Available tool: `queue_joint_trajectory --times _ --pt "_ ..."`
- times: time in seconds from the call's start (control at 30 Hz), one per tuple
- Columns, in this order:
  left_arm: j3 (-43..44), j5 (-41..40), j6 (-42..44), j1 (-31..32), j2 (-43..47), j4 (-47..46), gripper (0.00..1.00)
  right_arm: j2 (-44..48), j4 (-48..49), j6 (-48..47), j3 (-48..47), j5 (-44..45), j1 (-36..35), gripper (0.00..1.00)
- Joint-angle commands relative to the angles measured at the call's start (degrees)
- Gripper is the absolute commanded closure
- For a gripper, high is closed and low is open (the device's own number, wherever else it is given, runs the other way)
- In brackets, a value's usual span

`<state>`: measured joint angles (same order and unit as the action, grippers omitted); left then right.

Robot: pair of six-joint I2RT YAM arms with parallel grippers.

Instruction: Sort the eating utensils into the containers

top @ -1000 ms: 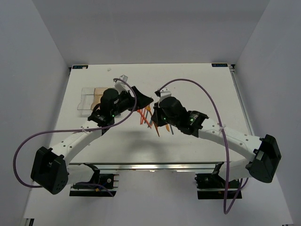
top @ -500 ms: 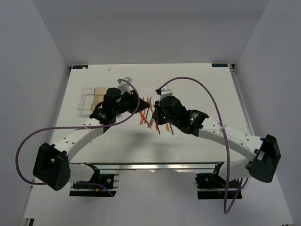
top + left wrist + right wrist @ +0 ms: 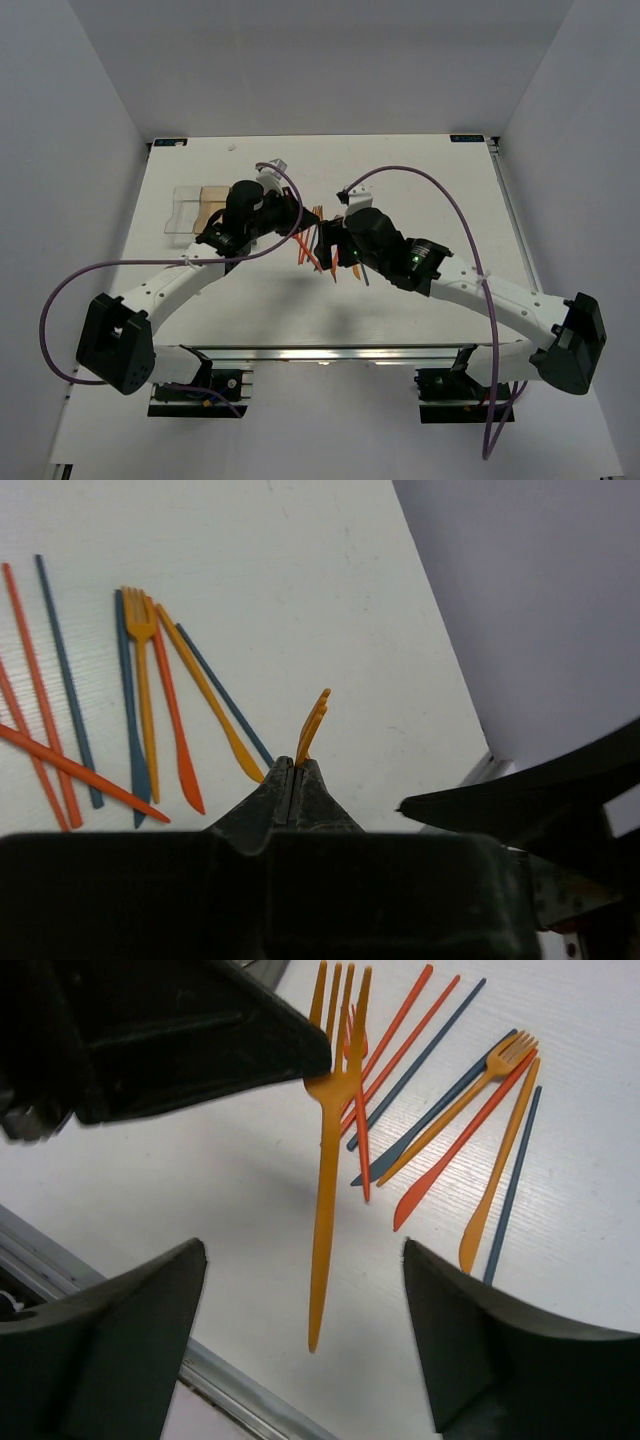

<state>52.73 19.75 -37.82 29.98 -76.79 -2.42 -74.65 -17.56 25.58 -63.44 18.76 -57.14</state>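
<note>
An orange fork (image 3: 325,1190) hangs above the table with my left gripper (image 3: 290,763) shut on it just below the tines. Its tines (image 3: 313,720) stick out past the closed fingertips. In the top view my left gripper (image 3: 298,214) meets my right gripper (image 3: 328,246) over the table's middle. My right gripper (image 3: 303,1247) stands open, and the fork's handle hangs free between its fingers without touching them. Several other eating utensils (image 3: 450,1110) in orange, red and dark blue lie loose on the table (image 3: 140,710). The containers (image 3: 197,210) sit at the left, partly hidden by the left arm.
The loose utensils (image 3: 312,250) lie right under both grippers. A metal rail (image 3: 230,1390) runs along the table's near edge below the fork's tip. White walls close in the table on three sides.
My left gripper shut on the orange fork's head. My right gripper, shut on the fork before, has opened and let go of the handle.
</note>
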Motion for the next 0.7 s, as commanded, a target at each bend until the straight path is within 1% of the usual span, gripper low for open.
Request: queue_joint_trajectory --times 0.0,0.03,0.07,0.13,0.17,0.2,0.23,0.27,0.3,0.33,0.37,0.4,0.47,0.5,0.63,0.67 --pt "4.1 -6.9 6.2 0.0 0.9 4.3 1.0 4.3 4.8 -0.5 1.7 1.1 0.2 0.13" --pt "6.0 -8.4 7.7 -0.2 0.9 7.0 1.0 4.8 4.5 -0.4 2.3 1.4 1.0 0.11" --pt "7.5 -13.2 9.9 -0.6 0.2 9.9 1.0 5.6 4.1 -0.4 2.5 2.1 1.3 0.11" --pt "10.6 -16.8 11.6 -1.7 -0.6 16.4 1.0 6.4 3.3 -0.4 3.1 2.9 2.3 0.11" --pt "13.8 -19.0 12.8 -2.2 -1.1 18.9 1.0 7.5 2.3 -0.4 3.8 4.0 3.5 0.11" --pt "15.7 -28.1 15.2 -2.8 -1.6 21.5 1.0 8.1 1.7 -0.4 4.2 4.6 4.2 0.11" --pt "17.9 -33.7 16.6 -2.9 -3.1 26.9 1.0 8.9 1.2 -0.6 4.6 5.5 5.5 0.11" --pt "20.4 -39.0 18.0 -2.9 -4.3 29.6 1.0 10.7 1.0 -0.8 5.9 6.4 6.1 0.11" --pt "25.2 -47.3 20.7 -3.5 -5.9 33.8 1.0 11.5 0.9 -1.0 6.4 6.5 6.7 0.11" --pt "27.8 -50.4 21.7 -4.0 -9.5 35.5 1.0 12.2 0.7 -1.1 6.9 6.3 7.4 0.11" --pt "30.5 -51.7 23.1 -5.4 -11.3 36.9 1.0 13.2 0.5 -1.5 7.7 5.7 8.6 0.11" --pt "34.9 -51.4 23.6 -6.2 -13.0 38.0 1.0 13.7 0.3 -1.7 8.1 5.5 9.2 0.11" --pt "38.3 -51.1 24.5 -7.6 -16.9 37.6 1.0 14.4 0.0 -2.2 8.5 4.7 10.6 0.11" --pt "41.6 -51.4 26.1 -8.6 -18.3 37.4 1.0 14.6 -0.6 -2.8 8.7 4.8 10.9 0.11" --pt "48.8 -51.7 33.4 -9.8 -25.9 38.3 1.0 15.6 -1.2 -4.2 9.4 4.4 12.7 0.11" --pt "49.5 -51.9 35.1 -9.8 -28.2 38.3 1.0 16.0 -1.2 -4.4 9.6 4.2 12.9 0.11"
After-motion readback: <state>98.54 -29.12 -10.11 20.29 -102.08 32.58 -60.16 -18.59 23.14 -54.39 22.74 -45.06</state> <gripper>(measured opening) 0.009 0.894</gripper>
